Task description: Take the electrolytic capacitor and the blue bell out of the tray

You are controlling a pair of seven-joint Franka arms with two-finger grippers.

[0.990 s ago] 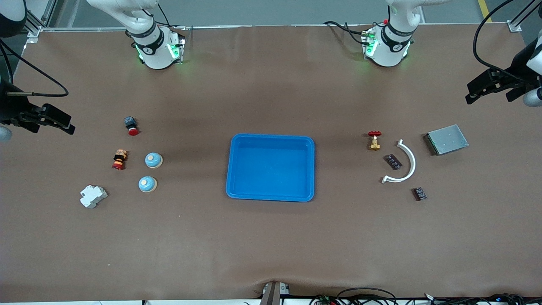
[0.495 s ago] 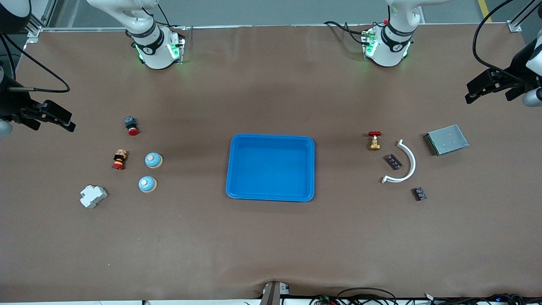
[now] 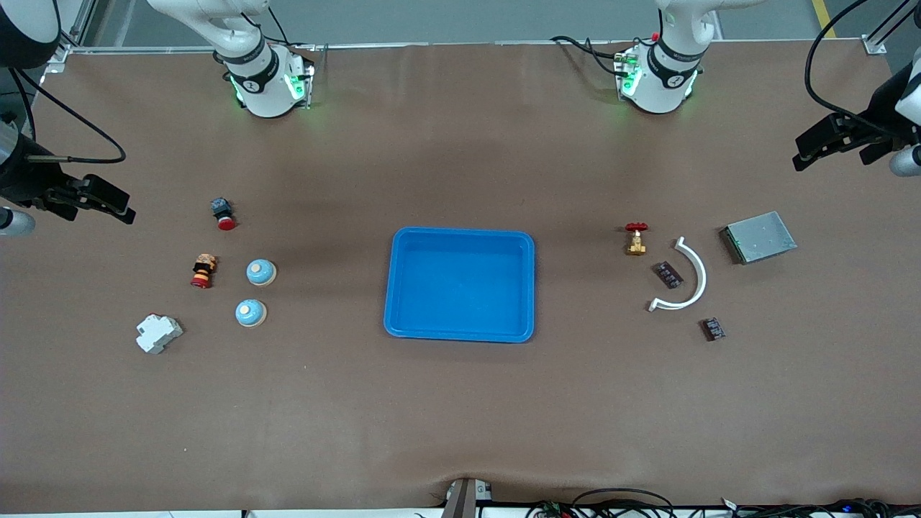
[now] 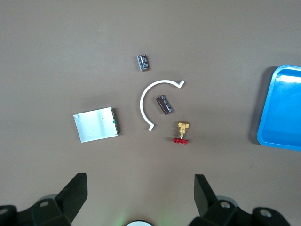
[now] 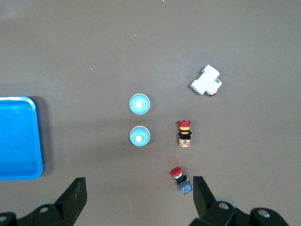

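Both grippers are being held high with fingers spread, nothing gripped. Two bells [image 5: 139,119] are being viewed below the right gripper [image 5: 136,200], two capacitors [image 4: 164,104] below the left gripper [image 4: 138,197]. No readable writing is being shown.

text: none legible | labels: none | brands: none | numbers: none | arm-base marks: too small to read | parts on surface: no readable print

My front camera is looking down across the whole table [image 3: 460,417], while both my wrist cameras are gazing straight down from high up, each sharing the blue tray [image 3: 460,284] with it.
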